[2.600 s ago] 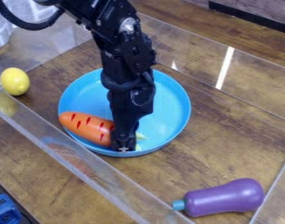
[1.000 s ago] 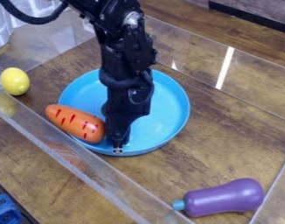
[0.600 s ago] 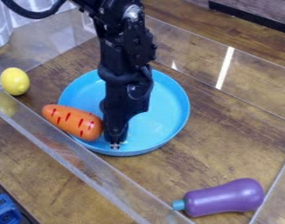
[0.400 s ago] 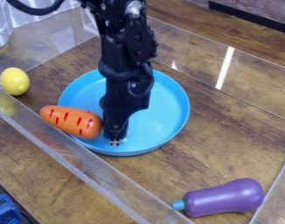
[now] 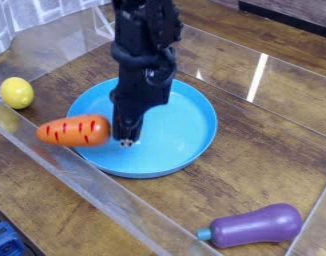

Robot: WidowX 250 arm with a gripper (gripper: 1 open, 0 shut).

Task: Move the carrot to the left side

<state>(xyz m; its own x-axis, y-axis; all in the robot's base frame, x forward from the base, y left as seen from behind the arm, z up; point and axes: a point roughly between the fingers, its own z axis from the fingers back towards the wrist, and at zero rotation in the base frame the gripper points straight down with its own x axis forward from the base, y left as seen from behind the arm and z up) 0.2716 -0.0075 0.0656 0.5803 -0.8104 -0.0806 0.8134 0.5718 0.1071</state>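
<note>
Well, counting first: one carrot [image 5: 72, 131], one blue plate [image 5: 190, 118], one yellow ball [image 5: 16, 93], one purple eggplant [image 5: 254, 226], and one gripper [image 5: 127, 138], which is mine, at the end of a single black arm. All of it sits on a wooden table [image 5: 283, 150].

My jaws are clenched, and they are clenched on the carrot. I point straight down over the left part of the plate, with my tips close together just above its blue floor. The carrot sticks out sideways from them toward the left of the picture. I hold it by its right end. That end is tucked against my fingers, so I cannot make out the leafy top there.

The carrot is small and plump, a bright orange, rounded at its free left tip and thicker toward me. Several short red stripe marks are spread along its body. It lies close to level, with the left tip a touch lower than the held end. Its body crosses the plate's left rim: the right part is over the blue edge and the left part is out over the bare wood. It appears to hang from my grip rather than rest on anything.

The yellow ball lies well apart, at the far left edge. The eggplant lies on its side at the lower right, well away from the plate, with its pale blue-green stem end pointing left.
</note>
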